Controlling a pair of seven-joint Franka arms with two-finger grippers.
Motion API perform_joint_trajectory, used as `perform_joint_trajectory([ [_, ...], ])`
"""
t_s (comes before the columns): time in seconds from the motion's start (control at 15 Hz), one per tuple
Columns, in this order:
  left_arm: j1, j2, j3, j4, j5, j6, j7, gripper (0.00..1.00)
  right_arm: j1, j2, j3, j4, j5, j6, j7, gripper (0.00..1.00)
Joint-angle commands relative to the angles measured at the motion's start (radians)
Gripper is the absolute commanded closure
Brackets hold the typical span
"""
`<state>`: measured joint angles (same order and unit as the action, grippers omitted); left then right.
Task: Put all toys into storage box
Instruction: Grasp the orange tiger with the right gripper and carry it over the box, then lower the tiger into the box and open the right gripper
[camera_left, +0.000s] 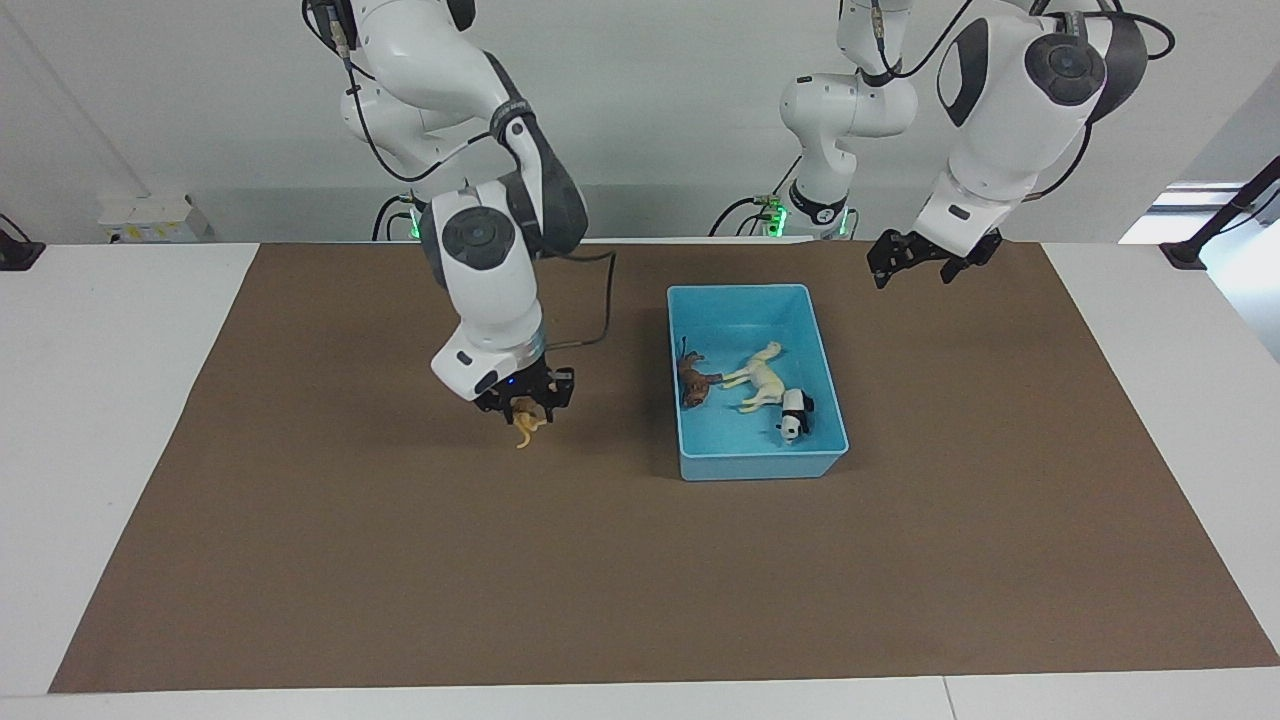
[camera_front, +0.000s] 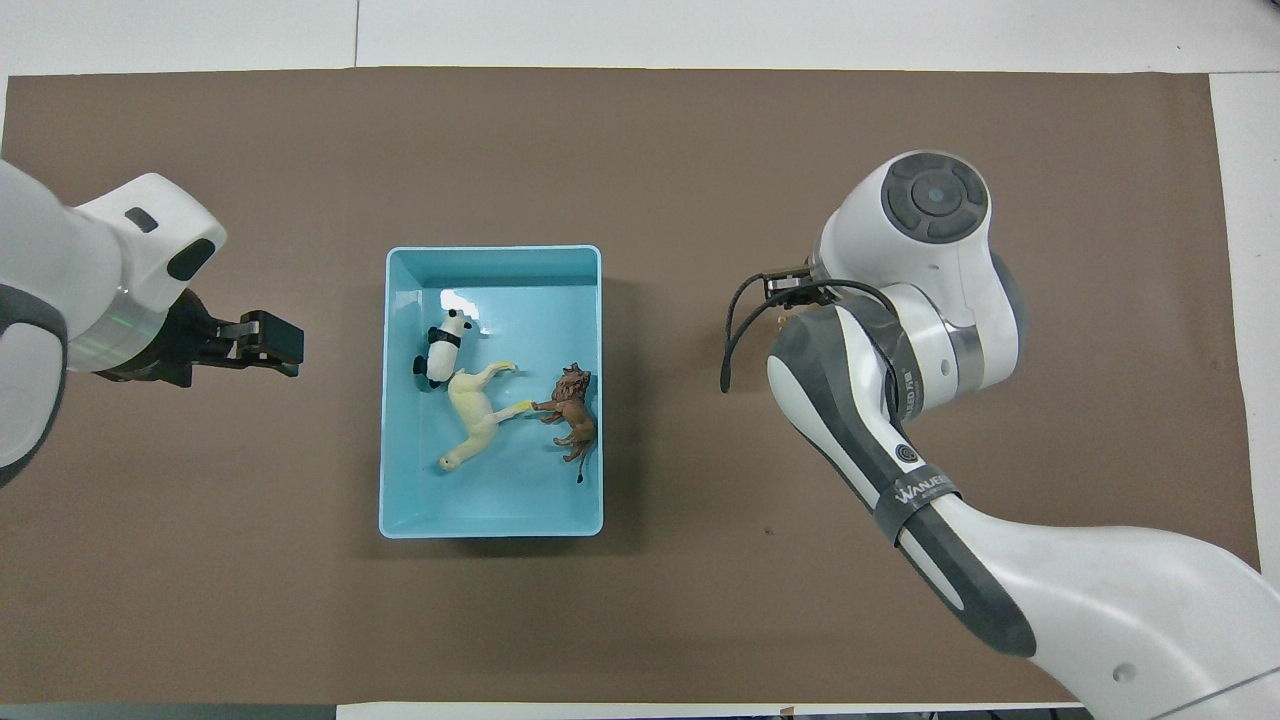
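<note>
Panda (camera_left: 793, 414), long-necked toy (camera_left: 757, 377), lion (camera_left: 692, 381) in storage box (camera_left: 757, 463); tiger (camera_left: 524, 424) above mat (camera_left: 300, 520).

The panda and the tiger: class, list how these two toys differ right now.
The panda is black and white; the tiger is orange. The panda lies in the blue box; the tiger is outside it, over the brown mat. Nothing grips the panda; the right hand holds the tiger up. Both are small animal figures.
</note>
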<state>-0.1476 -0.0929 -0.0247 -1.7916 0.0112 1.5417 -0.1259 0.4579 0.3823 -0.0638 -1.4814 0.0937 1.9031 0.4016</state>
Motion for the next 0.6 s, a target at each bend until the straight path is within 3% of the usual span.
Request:
perform_joint_trajectory([
  [0.0,0.028,0.007,-0.008,0.047,0.013,-0.055,0.051,0.00,0.109,0.191,-0.001,0.347,0.037,-0.070,0.164,1.00],
  [0.2,0.045,0.065,-0.008,0.108,0.007,-0.066,0.084,0.00,0.217,0.262,-0.008,0.450,0.035,-0.059,0.195,1.00],
  [0.53,0.062,0.101,-0.008,0.150,-0.003,-0.086,0.094,0.00,0.358,0.337,-0.005,0.422,-0.049,0.068,0.247,1.00],
])
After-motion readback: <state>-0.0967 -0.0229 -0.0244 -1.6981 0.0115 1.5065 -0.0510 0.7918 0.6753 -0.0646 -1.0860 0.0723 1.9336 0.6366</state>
